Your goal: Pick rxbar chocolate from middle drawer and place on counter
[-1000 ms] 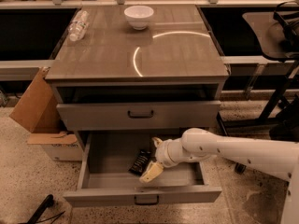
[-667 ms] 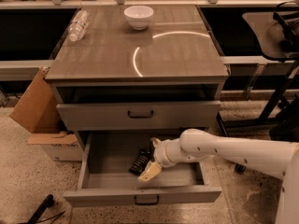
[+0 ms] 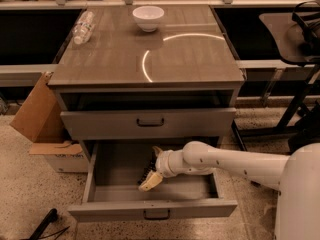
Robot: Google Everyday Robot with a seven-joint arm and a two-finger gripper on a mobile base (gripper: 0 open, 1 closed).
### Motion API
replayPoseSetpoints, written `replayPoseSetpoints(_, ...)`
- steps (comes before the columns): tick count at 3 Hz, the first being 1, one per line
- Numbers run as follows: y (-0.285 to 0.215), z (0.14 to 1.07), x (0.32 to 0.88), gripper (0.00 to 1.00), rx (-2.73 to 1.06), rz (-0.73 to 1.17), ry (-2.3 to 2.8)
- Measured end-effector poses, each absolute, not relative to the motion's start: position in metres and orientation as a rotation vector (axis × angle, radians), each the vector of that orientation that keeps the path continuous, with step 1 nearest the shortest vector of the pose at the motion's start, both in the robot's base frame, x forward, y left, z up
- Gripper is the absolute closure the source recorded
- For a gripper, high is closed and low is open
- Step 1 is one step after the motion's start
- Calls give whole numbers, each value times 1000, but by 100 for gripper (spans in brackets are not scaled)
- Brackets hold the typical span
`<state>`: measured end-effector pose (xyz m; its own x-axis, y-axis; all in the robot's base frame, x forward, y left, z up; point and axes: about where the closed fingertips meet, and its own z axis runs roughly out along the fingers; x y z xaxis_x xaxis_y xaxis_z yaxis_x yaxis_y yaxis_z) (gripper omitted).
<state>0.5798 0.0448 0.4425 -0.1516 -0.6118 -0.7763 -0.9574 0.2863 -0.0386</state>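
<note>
The middle drawer (image 3: 115, 210) is pulled out below the cabinet. The rxbar chocolate (image 3: 146, 169), a small dark bar, lies on the drawer floor near its middle. My gripper (image 3: 153, 165) reaches into the drawer from the right, down at the bar. Its two pale fingers are spread, one behind the bar and one (image 3: 150, 181) in front of it, so they straddle it. The bar's right part is hidden by the gripper. The counter (image 3: 190, 59) is the glossy wood-grain top above, with a bright curved reflection.
A white bowl (image 3: 148, 18) and a clear plastic bottle (image 3: 83, 27) lie at the back of the counter. The upper drawer (image 3: 148, 122) is shut. Cardboard boxes (image 3: 37, 111) stand left of the cabinet; a dark chair (image 3: 295, 34) stands to the right.
My gripper has shifted slightly left, closer over the bar. The bar and the drawer have not moved.
</note>
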Motion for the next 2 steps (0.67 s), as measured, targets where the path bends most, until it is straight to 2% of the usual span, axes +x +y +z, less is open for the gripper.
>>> replayPoseSetpoints(2,47,432,584,0,-1402,604,1880)
